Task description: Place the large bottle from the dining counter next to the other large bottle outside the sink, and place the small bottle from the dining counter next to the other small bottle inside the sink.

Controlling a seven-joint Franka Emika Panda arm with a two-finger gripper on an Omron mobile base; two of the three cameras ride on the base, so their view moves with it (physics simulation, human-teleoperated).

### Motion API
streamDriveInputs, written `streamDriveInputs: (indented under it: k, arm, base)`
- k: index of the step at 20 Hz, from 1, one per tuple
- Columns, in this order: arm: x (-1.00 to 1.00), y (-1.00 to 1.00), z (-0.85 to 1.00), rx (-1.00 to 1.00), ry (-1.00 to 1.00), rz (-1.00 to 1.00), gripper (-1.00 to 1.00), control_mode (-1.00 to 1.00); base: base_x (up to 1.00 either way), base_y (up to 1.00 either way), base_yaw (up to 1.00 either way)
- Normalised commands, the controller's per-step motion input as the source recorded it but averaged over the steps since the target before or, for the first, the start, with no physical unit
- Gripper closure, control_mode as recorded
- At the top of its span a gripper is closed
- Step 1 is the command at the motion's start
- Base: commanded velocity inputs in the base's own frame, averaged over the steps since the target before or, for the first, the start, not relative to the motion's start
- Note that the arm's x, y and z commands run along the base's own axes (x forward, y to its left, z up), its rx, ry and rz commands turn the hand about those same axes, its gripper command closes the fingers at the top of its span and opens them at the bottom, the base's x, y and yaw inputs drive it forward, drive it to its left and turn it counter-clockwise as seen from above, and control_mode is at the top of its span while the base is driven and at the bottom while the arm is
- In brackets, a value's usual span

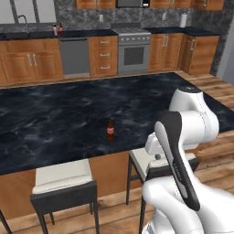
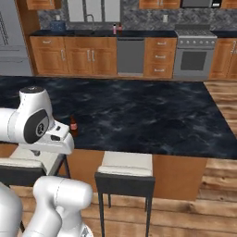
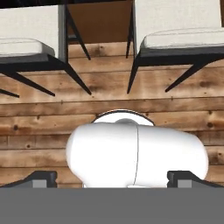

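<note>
A: Though parked a short way back from the dining counter (image 1: 55, 114), pointed the wrong way for now. Starting with the big things?

B: Starting big. Wide black marbled surface straight ahead, two white-cushioned stools (image 1: 61, 176) tucked under its near edge. Far across the room, the sink (image 2: 88, 31) in the wall worktop, with the pale pink bottle (image 1: 55, 30) outside it and a darker bottle just beside that; too small to tell more.

A: And on the surface itself?

B: One dark-brown bottle (image 1: 110, 129) with a red label, upright, near the front edge. Short-looking, so probably the small bottle from the task. Long axis vertical.

A: Then the jaws?

B: Spread wide, holding nothing, dark fingertips (image 3: 43, 177) well apart. Aimed down at the wooden floor (image 3: 43, 122) and the stool legs, below the surface's edge.

A: So up and forward from the jaws?

B: Yes, above and ahead, nearly in line with the arm. Would call for lifting and turning the hand, then closing from the side across the upright body.
</note>
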Motion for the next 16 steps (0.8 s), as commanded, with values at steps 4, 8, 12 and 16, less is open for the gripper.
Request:
streamDriveInputs:
  k: [4,8,12,16]
  arm:
    - [0.0,0.0,0.0,0.0,0.0,0.0,-1.0,1.0]
    - [0.0,0.0,0.0,0.0,0.0,0.0,-1.0,1.0]
    - [0.0,0.0,0.0,0.0,0.0,0.0,-1.0,1.0]
    - [0.0,0.0,0.0,0.0,0.0,0.0,-1.0,1.0]
  base:
    - [0.5,0.1,-0.04]
    - [0.93,0.29,0.0]
    - [0.69,0.13,0.0]
    - [0.01,0.0,0.0]
